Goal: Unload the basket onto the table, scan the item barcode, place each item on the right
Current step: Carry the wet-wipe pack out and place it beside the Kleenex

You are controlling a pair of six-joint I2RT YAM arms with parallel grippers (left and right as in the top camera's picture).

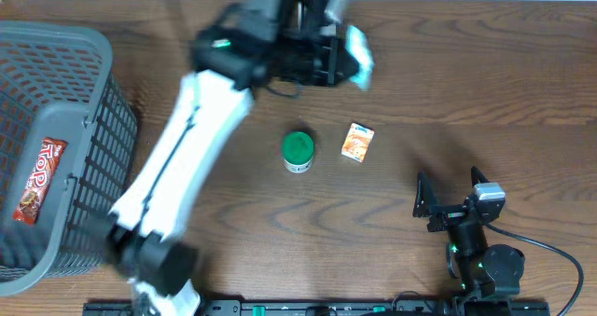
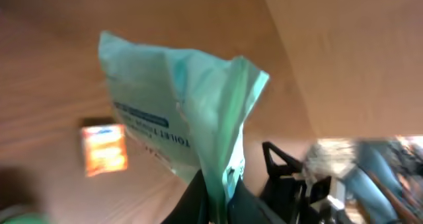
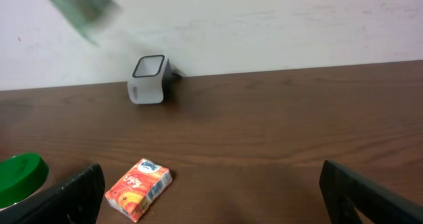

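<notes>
A pale green tissue packet [image 2: 178,112] with blue print hangs from its pinched edge, and my left gripper [image 2: 218,197] is shut on it. From above, the packet [image 1: 359,55] is held over the far middle of the table at the tip of the left gripper [image 1: 343,66]. The small grey barcode scanner [image 3: 149,78] stands by the back wall; the packet [image 3: 73,6] shows as a green blur up and to its left. My right gripper [image 1: 450,187] rests open near the front right, with nothing between its fingers [image 3: 370,197].
An orange tissue pack [image 1: 357,142] and a green-lidded tub [image 1: 298,150] lie mid-table. A grey plastic basket [image 1: 65,41] at the left holds a red snack bar [image 1: 39,181]. The left arm stretches diagonally across the left half of the table.
</notes>
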